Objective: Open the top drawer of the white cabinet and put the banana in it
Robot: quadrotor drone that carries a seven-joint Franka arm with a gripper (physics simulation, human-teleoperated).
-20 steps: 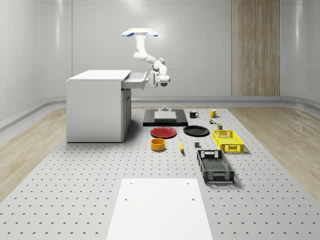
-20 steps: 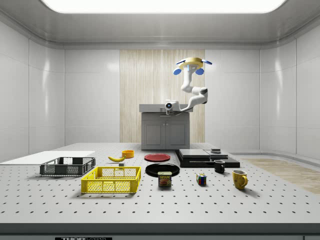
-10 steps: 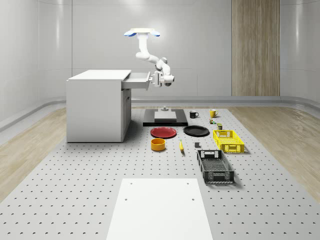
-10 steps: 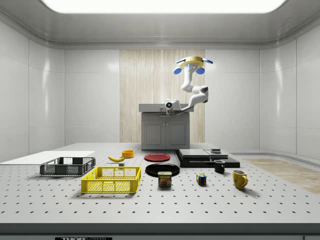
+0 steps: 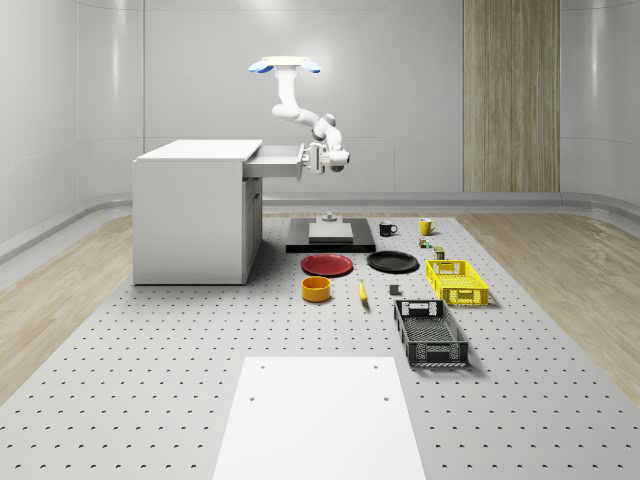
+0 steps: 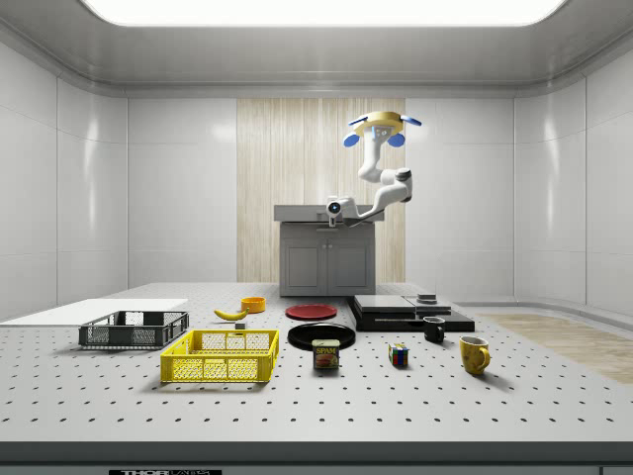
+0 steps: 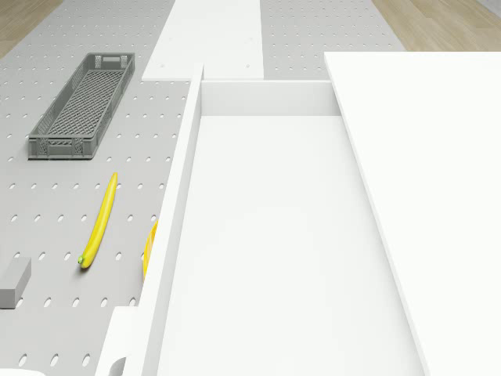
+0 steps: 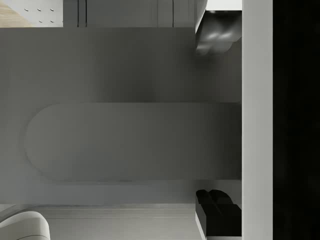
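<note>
Yellow banana [image 5: 362,292]: on the worktop [image 5: 150,400], right of the orange bowl [image 5: 316,289]. Judged light, soft, easily bruised; take mid-length, across its width. Drawer [image 5: 272,160] pulled out of cabinet [image 5: 190,215]. Drone [image 5: 284,67] hovers above the drawer front; jaws [image 5: 312,160] at that front, grip state cannot be told.

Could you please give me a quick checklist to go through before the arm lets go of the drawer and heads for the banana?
1. Top drawer pulled out of the white cabinet: ok.
2. Drawer interior bare, room for the fruit, as the drone view shows: ok.
3. Banana lying free on the worktop beside the orange bowl, not yet picked: ok.
4. Hand at the drawer front: ok; whether it grips the handle: cannot tell.
5. Drone hovering above the opened drawer's front end: ok.
</note>
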